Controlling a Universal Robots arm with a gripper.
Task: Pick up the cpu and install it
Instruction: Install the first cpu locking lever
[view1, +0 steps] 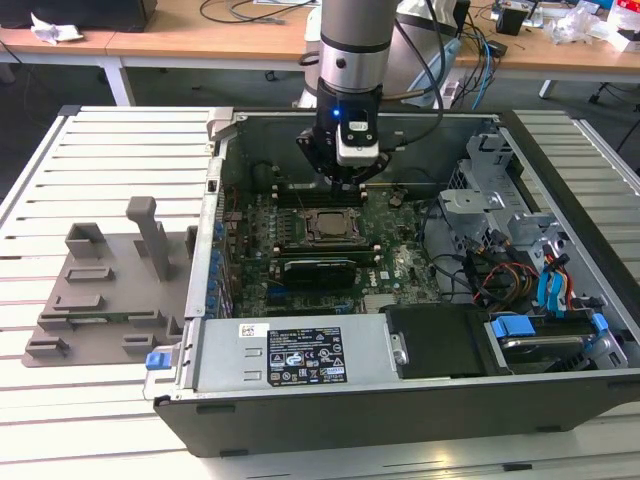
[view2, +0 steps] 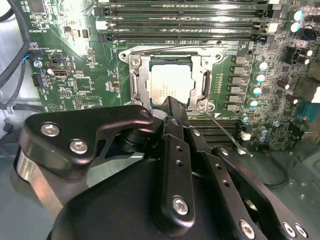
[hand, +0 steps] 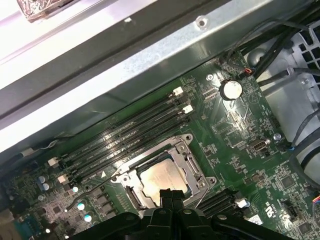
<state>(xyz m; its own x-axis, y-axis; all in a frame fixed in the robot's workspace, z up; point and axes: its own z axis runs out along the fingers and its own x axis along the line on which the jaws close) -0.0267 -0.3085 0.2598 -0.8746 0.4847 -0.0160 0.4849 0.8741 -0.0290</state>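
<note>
The cpu (view2: 170, 84) lies in its socket (view2: 137, 82) (frame open); the gripper (view2: 170, 107) hangs just above it, fingers together, holding nothing

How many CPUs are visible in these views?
1. The cpu sits inside the metal socket frame on the motherboard, just beyond the gripper fingertips in both wrist views. Others could be hidden behind the arm or case parts.

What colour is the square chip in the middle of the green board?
The cpu is shiny silver, clearest in the second wrist view.
</note>
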